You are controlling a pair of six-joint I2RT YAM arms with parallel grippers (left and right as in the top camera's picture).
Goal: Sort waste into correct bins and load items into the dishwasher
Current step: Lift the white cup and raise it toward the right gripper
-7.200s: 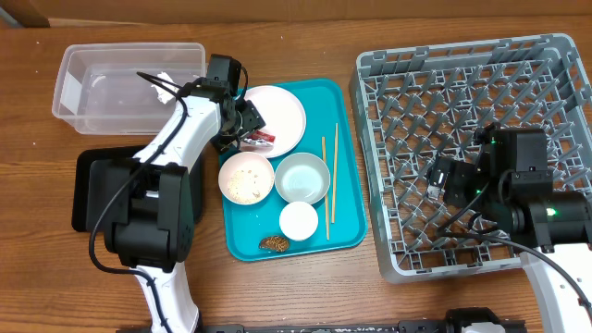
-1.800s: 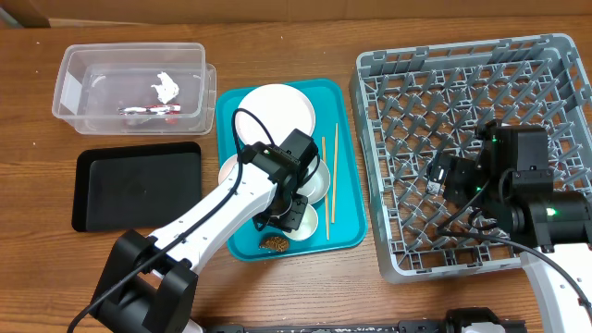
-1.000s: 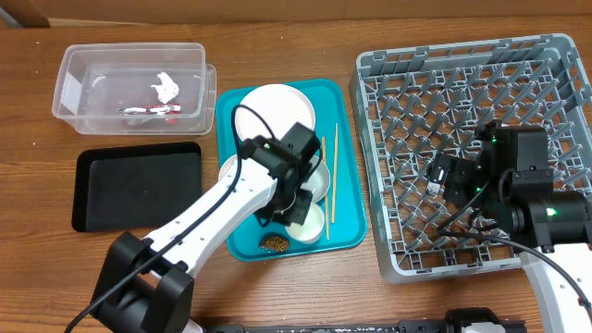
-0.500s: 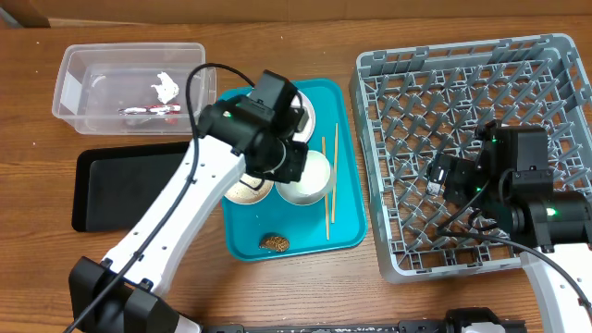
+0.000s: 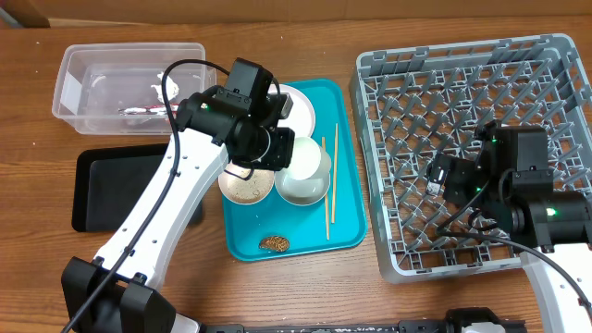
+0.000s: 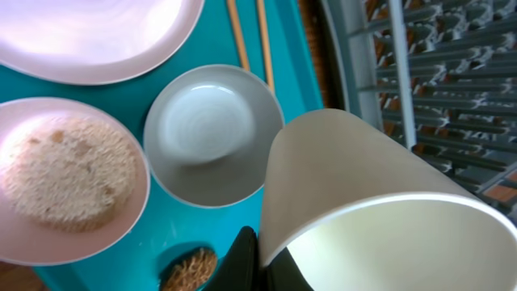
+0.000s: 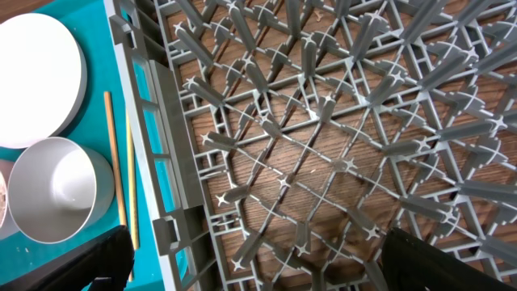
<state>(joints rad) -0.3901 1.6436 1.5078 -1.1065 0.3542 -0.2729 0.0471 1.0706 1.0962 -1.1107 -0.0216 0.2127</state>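
Note:
My left gripper (image 5: 289,155) is shut on the rim of the small white cup (image 5: 311,159), one finger inside and one outside, and holds it tilted above the teal tray. In the left wrist view the cup (image 6: 371,202) fills the lower right, with the pale grey bowl (image 6: 212,133), the rice-scrap bowl (image 6: 65,178), the plate (image 6: 97,36), the chopsticks (image 6: 246,32) and the brown lump (image 6: 190,271) below it. The wrapper (image 5: 139,111) and tissue (image 5: 159,90) lie in the clear tub (image 5: 74,88). My right gripper (image 7: 254,267) hangs open over the grey dish rack (image 7: 323,137), nothing between its fingers.
The black tray (image 5: 116,190) lies left of the teal serving tray (image 5: 347,222), partly under my left arm. The rack (image 5: 462,102) fills the table's right side, its wall close to the teal tray's edge. The chopsticks (image 5: 326,190) lie along that tray's right side.
My left gripper has lifted the cup off the front of the teal tray and carried it back, over the grey bowl. The right arm has not moved.

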